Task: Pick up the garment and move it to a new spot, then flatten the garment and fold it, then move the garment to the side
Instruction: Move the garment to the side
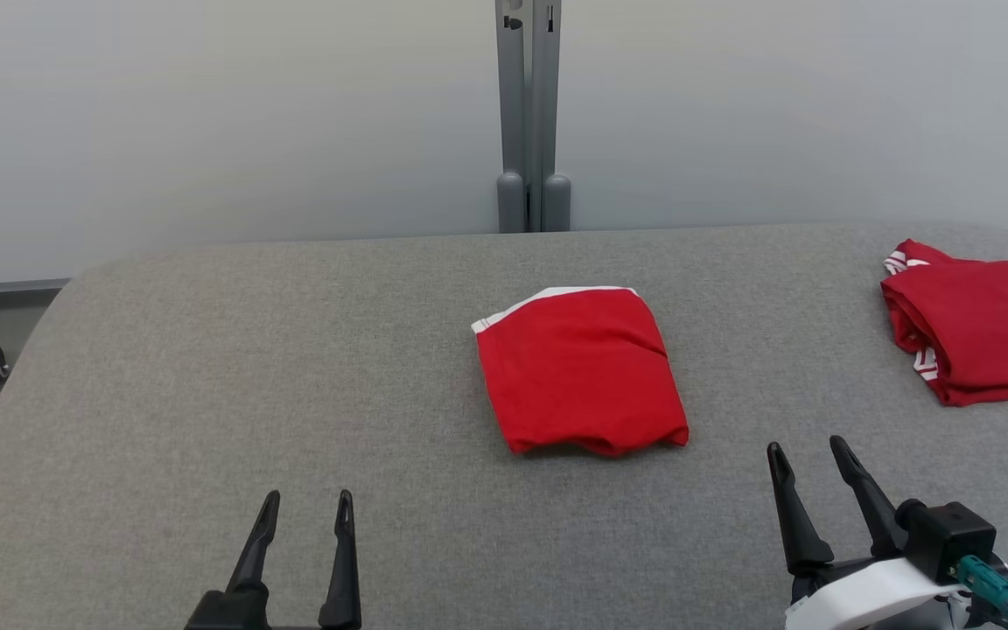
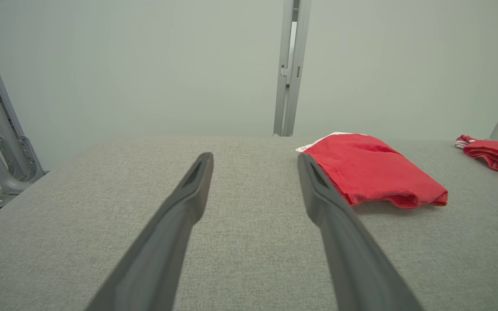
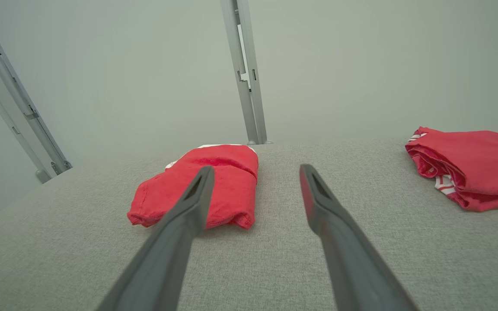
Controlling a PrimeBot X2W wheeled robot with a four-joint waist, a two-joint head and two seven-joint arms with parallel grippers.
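A red garment [image 1: 580, 372] with a white edge lies folded in a compact rectangle at the middle of the grey table [image 1: 206, 376]. It also shows in the left wrist view as the folded red garment [image 2: 370, 170] and in the right wrist view as the same garment [image 3: 214, 190]. My left gripper [image 1: 307, 507] hovers open at the near left, well short of it, jaws empty [image 2: 255, 162]. My right gripper [image 1: 810, 451] stands open at the near right, just right of the garment's front corner, nothing between its fingers [image 3: 255, 172].
A second red garment with white stripes [image 1: 976, 328] lies folded at the table's right edge, also in the wrist views [image 3: 469, 166] [image 2: 495, 155]. A grey upright post [image 1: 530, 114] stands behind the table against a pale wall. The table's left half is bare fabric.
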